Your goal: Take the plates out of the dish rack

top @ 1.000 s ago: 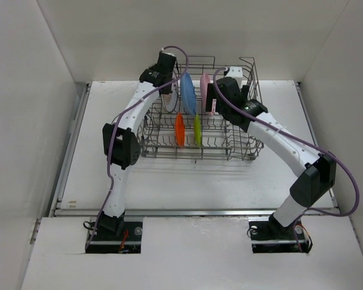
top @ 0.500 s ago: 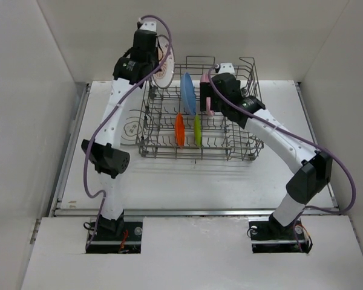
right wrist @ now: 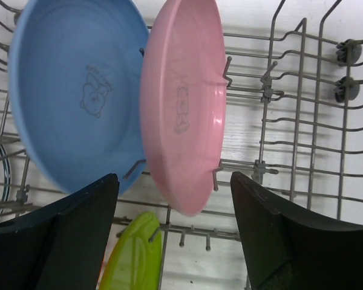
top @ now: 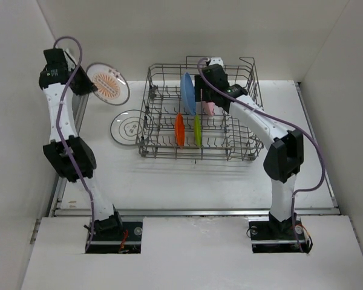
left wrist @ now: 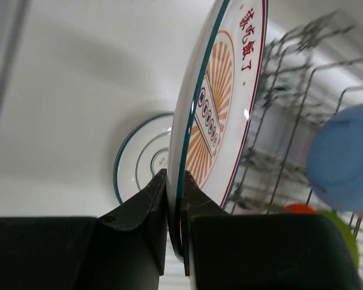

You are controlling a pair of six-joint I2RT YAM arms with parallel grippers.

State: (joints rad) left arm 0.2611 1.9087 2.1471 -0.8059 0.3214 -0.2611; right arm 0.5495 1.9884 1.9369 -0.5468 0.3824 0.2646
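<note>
My left gripper [top: 88, 81] is shut on the rim of the white plate with the orange sunburst [top: 107, 83] and holds it in the air left of the dish rack [top: 248, 145]. In the left wrist view my fingers [left wrist: 151, 199] pinch the sunburst plate [left wrist: 221, 96]. The white plate with the teal rim [top: 128, 128] lies flat on the table left of the rack. My right gripper [top: 207, 99] is open above the rack, its jaws either side of the pink plate [right wrist: 184, 103]. The blue plate [right wrist: 72, 90], the lime green plate [right wrist: 133, 260] and the orange plate [top: 179, 128] stand in the rack.
White walls close in the table on the left, back and right. The table's front edge [top: 193, 211] runs just ahead of the arm bases. The rack's raised wire sides [right wrist: 302, 90] stand near my right gripper.
My left arm has lifted the sunburst plate out of the rack and swung it far to the left. My right gripper has moved down and back over the pink plate.
</note>
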